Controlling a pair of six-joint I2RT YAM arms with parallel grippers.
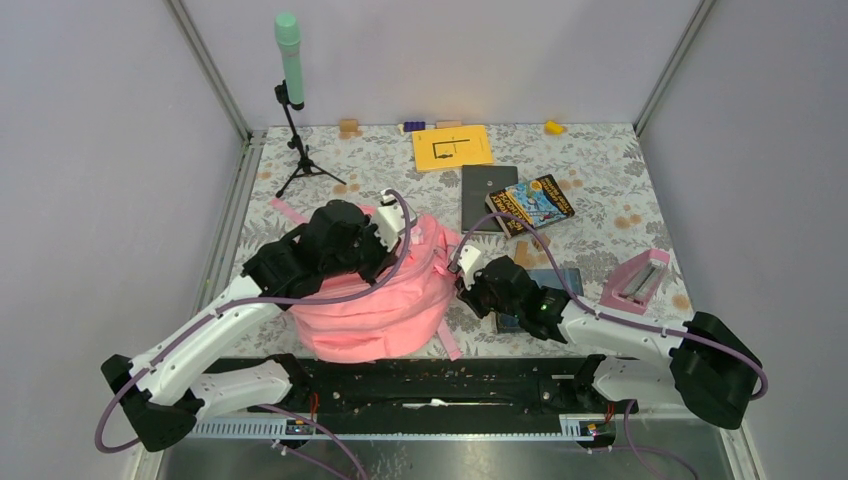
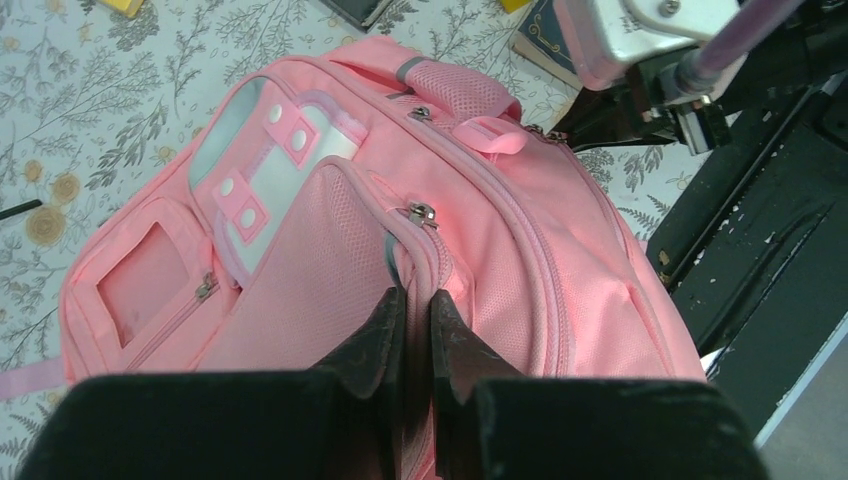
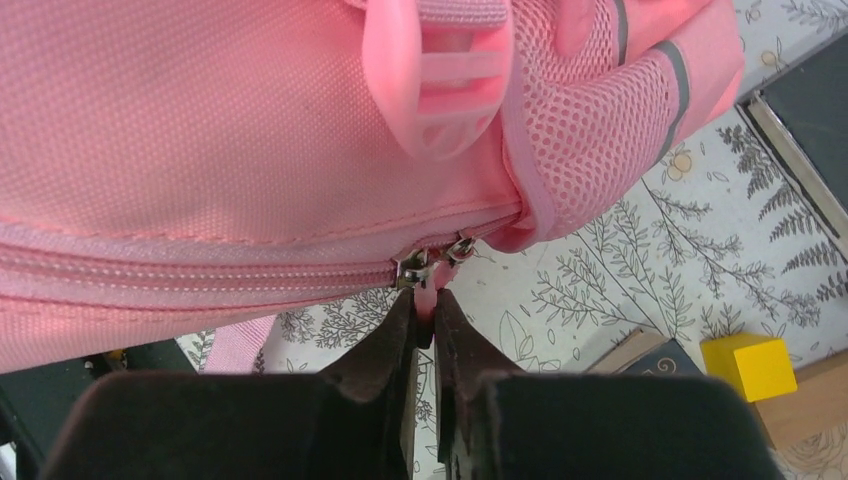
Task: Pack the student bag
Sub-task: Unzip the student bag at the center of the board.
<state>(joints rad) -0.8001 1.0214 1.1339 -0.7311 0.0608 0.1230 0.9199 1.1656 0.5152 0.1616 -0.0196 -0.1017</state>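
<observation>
Your soft pink fabric student bag (image 1: 380, 300) lies slumped on the floral table (image 1: 620, 180) near the arm bases and will likely sag when pulled, so with your left gripper (image 2: 417, 295) clenched on its pocket seam, work the small pink zipper pull (image 3: 426, 292) pinched in your right gripper (image 3: 425, 302).

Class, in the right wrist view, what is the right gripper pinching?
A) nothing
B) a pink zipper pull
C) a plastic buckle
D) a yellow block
B: the right gripper is shut on the pink zipper pull hanging from the student bag.
</observation>
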